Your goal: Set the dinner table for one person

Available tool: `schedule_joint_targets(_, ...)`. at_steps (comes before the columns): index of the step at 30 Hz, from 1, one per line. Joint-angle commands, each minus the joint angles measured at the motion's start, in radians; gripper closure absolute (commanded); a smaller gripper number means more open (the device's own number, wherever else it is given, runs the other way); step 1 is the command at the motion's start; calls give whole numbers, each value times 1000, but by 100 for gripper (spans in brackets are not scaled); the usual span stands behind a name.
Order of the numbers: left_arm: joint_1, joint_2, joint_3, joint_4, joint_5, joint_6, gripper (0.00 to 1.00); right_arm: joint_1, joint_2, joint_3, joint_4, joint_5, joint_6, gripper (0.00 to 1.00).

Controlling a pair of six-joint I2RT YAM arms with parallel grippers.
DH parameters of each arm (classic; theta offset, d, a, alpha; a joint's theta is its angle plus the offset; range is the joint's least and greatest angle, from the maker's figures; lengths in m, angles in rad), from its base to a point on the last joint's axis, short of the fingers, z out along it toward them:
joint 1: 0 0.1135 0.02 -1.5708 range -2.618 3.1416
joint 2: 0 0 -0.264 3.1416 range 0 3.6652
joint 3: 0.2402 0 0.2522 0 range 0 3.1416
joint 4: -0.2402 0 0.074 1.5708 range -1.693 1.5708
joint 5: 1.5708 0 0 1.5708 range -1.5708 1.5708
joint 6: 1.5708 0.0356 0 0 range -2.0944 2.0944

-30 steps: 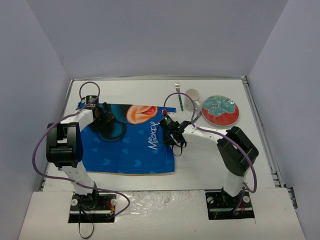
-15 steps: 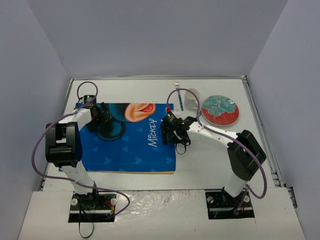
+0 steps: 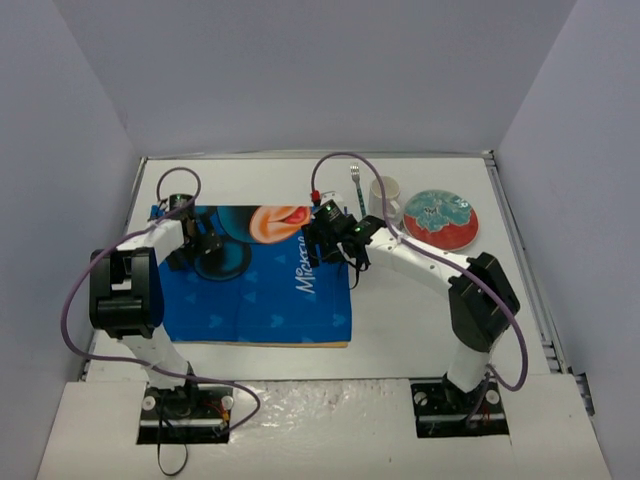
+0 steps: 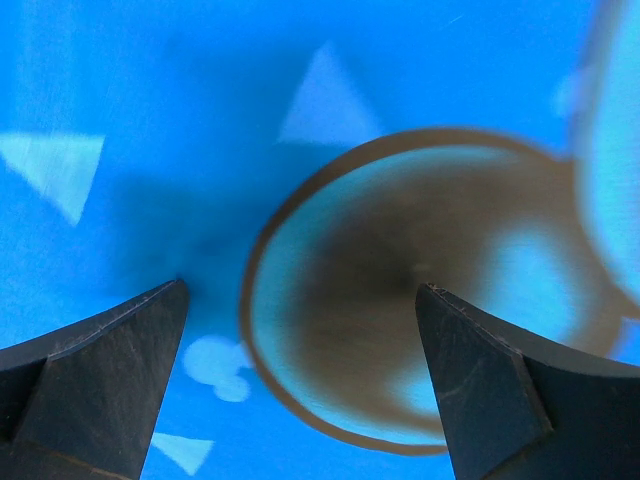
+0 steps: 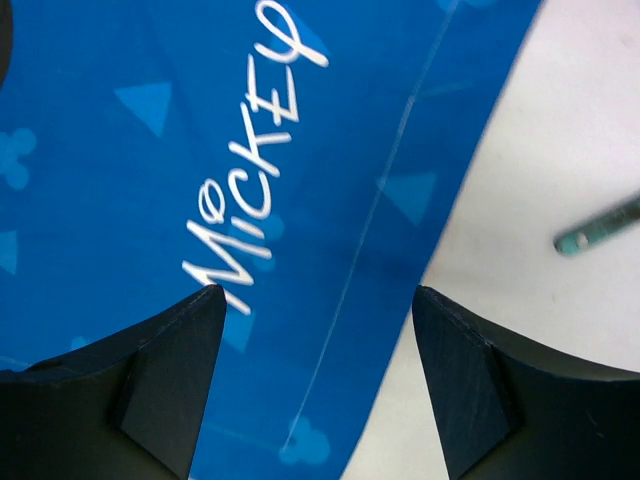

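Pretty clearly a robotics lab rig, not anyone's dining room. The white surface [image 3: 420, 320] is boxed in by plain grey panel walls [image 3: 300, 80] on three sides. A left arm [image 3: 125, 290] and right arm [image 3: 480, 300] are bolted at its near edge, purple cables [image 3: 66, 315] looping off them, and a metal rail [image 3: 517, 250] runs down the right side.

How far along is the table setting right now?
Done: the blue placemat lies spread on the dinner table. In hand: nothing; the left gripper and right gripper both hover open over it. Remaining: the plate, mug and fork sit off the mat at the far right, not yet placed.
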Motion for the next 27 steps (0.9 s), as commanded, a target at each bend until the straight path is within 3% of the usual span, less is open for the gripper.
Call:
schedule_joint_targets(1,18,-10,-42,-11,-20,-19,5,-22,82,44,127,-91,-124,28)
schedule_joint_targets(5,21,-16,-80,-22,-14,-33,5,-18,150,12,229,-152,-142,28)
schedule_joint_targets(13,29,-36,-146,-26,-27,-49,5,-8,175,-99,304,-132,-121,28)
schedule_joint_targets(19,39,-71,-164,-39,-36,-59,5,-9,125,-160,321,-130,-97,28)
schedule_joint_targets(27,39,-117,-123,-61,-55,-45,3,-8,17,-117,307,-122,-86,28)
